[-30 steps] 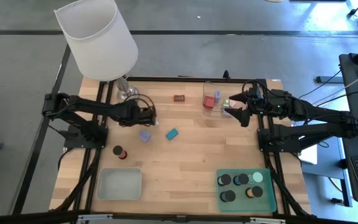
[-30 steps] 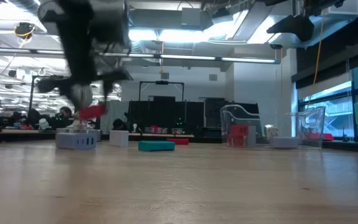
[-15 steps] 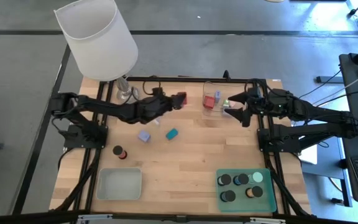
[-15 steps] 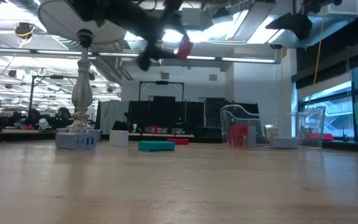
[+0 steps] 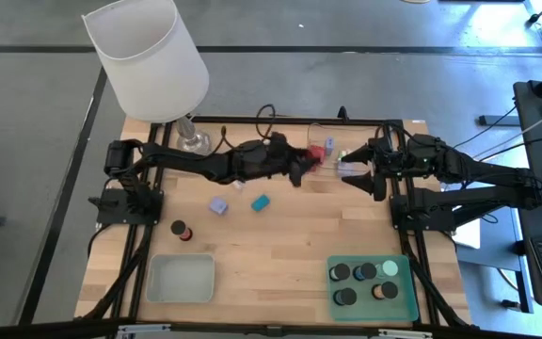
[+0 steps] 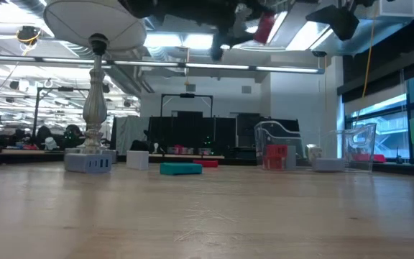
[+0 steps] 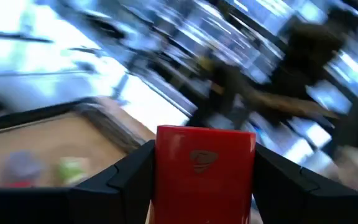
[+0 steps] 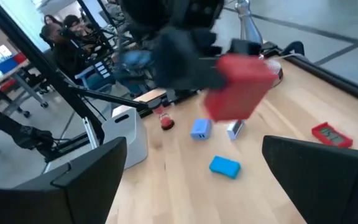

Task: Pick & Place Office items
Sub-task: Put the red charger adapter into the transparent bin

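My left gripper (image 5: pixel 307 162) is shut on a red block (image 7: pixel 205 168), high above the table beside the clear tray (image 5: pixel 320 130) at the far right; the block also shows in the low view (image 6: pixel 266 27) and the right wrist view (image 8: pixel 238 93). My right gripper (image 5: pixel 358 168) is open and empty just right of the tray, facing the left gripper. A lilac-blue block (image 5: pixel 218 205), a teal block (image 5: pixel 260 201) and a dark cylinder with a red top (image 5: pixel 182 230) rest on the table. A flat red piece (image 8: pixel 331 132) lies near the far edge. My left gripper pinches the red block by its two opposite sides (image 7: pixel 166 177) between its two fingers (image 7: pixel 126 180). The fingers reach out toward the table's right edge. The block stands upright between them, lifted well clear of the table.
A large white-shaded lamp (image 5: pixel 149 61) stands at the far left corner. A grey tray (image 5: pixel 181 279) sits near the front left, and a green tray (image 5: pixel 405 299) with several dark cylinders at the front right. The two grippers are close together by the clear tray.
My left gripper has carried the red block up and toward the table's right edge, from beside the lamp's foot to next to the clear tray. The block stays held and clear of the table.
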